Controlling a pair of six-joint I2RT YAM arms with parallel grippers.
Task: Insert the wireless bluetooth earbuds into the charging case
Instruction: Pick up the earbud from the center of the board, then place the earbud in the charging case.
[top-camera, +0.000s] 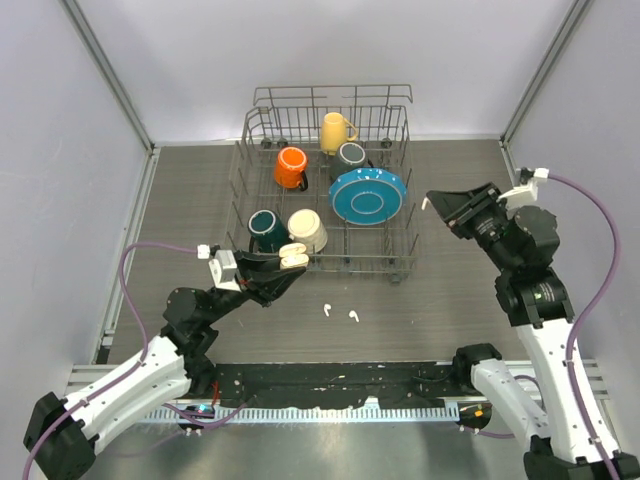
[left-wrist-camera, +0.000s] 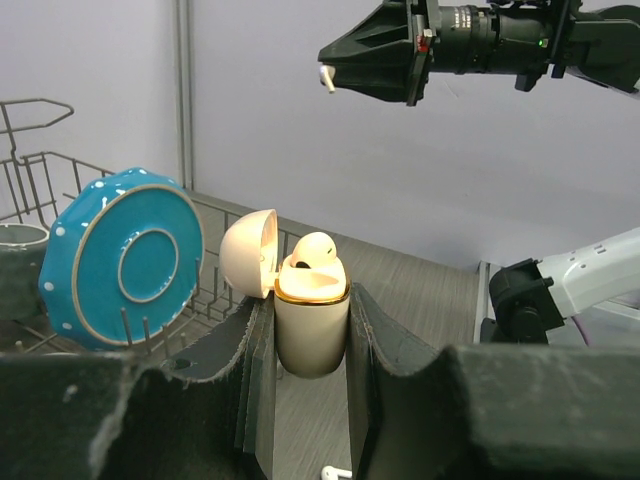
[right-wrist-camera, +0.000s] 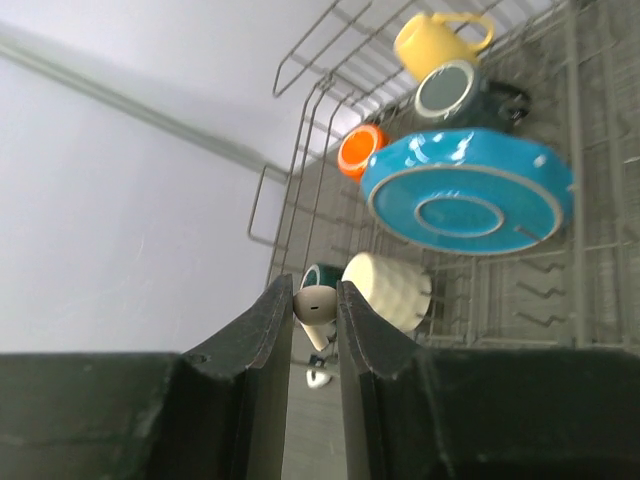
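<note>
The cream rounded plastic charging case (left-wrist-camera: 312, 345), lid flipped open, is clamped tight by the left gripper (left-wrist-camera: 312, 310), with one tiny glossy white earbud (left-wrist-camera: 318, 250) seated inside. A second earbud (right-wrist-camera: 312, 305) is pinched mid-air by the right gripper (right-wrist-camera: 315, 293). Two more earbuds (top-camera: 327, 310) (top-camera: 353, 316) are left on the grey table (top-camera: 450, 300).

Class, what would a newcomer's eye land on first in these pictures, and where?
The big teal ceramic plate sits in the wire dish rack at the far side of the table. Nearer, the left gripper clamps an open cream charging case, while the raised right gripper pinches a tiny white earbud.
</note>
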